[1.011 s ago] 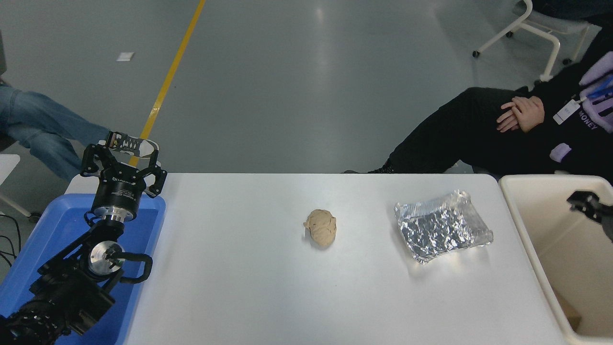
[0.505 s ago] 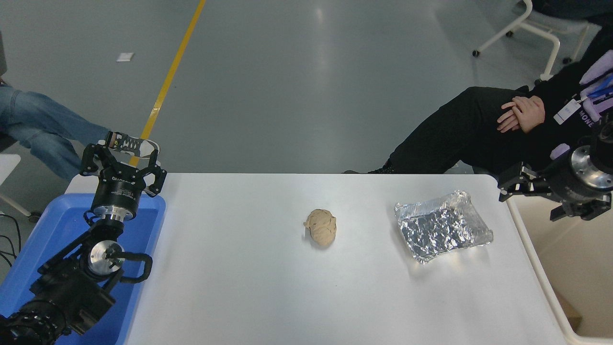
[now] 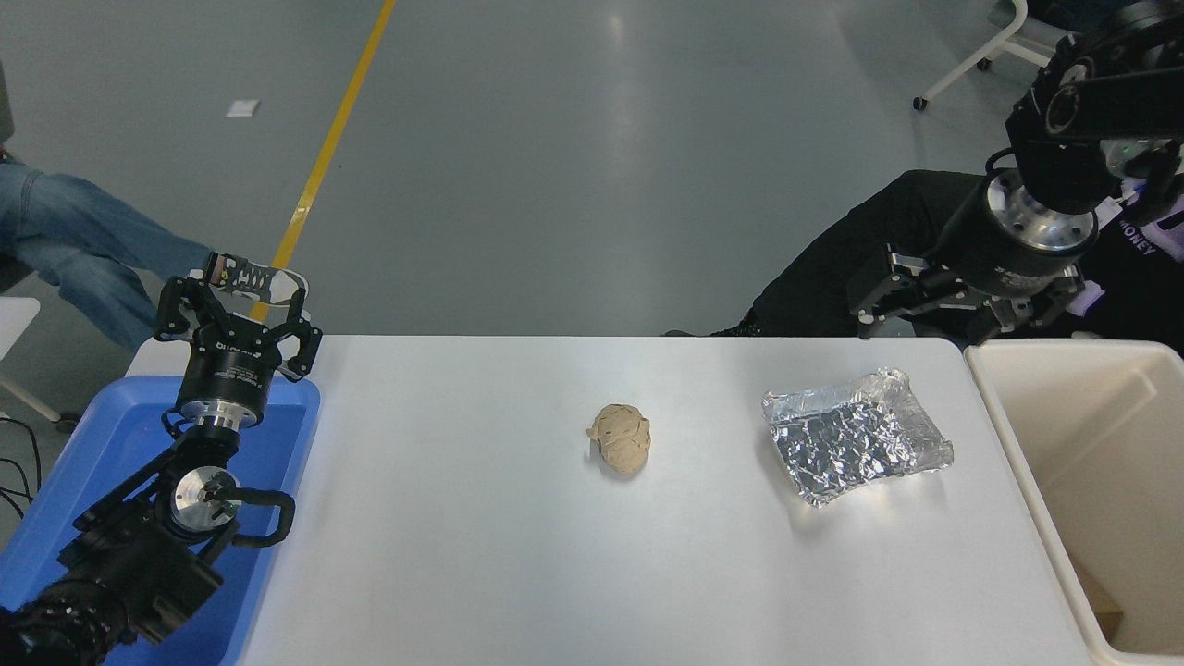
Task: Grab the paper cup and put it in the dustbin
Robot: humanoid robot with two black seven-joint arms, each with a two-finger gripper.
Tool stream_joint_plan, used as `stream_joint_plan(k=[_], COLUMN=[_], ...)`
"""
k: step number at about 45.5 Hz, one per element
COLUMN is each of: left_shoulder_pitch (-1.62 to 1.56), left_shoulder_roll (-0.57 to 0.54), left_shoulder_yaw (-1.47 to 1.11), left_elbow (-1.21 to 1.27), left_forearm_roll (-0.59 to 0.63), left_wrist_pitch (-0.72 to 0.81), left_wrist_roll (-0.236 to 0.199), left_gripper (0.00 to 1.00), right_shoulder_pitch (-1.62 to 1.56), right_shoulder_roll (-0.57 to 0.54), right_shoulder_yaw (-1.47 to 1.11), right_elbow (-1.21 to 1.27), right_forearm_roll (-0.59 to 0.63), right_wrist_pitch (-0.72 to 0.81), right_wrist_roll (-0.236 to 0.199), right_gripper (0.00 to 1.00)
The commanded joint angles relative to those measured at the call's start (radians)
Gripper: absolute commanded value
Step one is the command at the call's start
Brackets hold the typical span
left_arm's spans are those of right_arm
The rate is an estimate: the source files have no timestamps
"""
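The paper cup does not show anywhere in the head view. The dustbin (image 3: 1004, 416) is a large cream tub at the table's right end; only part of its inside shows. My right gripper (image 3: 936, 310) hangs in the air above the table's far right corner, just left of the dustbin's far rim, with its fingers spread open and nothing between them. My left gripper (image 3: 236, 294) is parked open over the blue tray at the lower left.
A crumpled tan paper ball (image 3: 621, 438) lies mid-table. A crinkled foil wrapper (image 3: 853, 435) lies to its right. A blue tray (image 3: 83, 462) sits under the left arm. A person in black sits at the far right, another person's jeans at the far left.
My right arm has risen out of the dustbin and swung up and to the left, above the table's far right corner. The left arm has not moved.
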Motion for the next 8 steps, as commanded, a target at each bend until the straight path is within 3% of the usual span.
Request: stream_joint_plan(k=[1, 8], left_shoulder_pitch=[0.000, 0.000], left_shoulder_roll=[0.000, 0.000], left_shoulder_yaw=[0.000, 0.000], left_elbow=[0.000, 0.000], left_forearm_roll=[0.001, 0.001], left_wrist_pitch=[0.000, 0.000], left_wrist_roll=[-0.001, -0.001], left_gripper=[0.99, 0.99], right_shoulder_pitch=[0.060, 0.061], right_shoulder_roll=[0.030, 0.020], right_shoulder_yaw=[0.000, 0.006], right_elbow=[-0.002, -0.002], right_forearm_roll=[0.002, 0.002], right_wrist_pitch=[0.011, 0.011], right_wrist_roll=[0.000, 0.000], right_gripper=[1.00, 1.00])
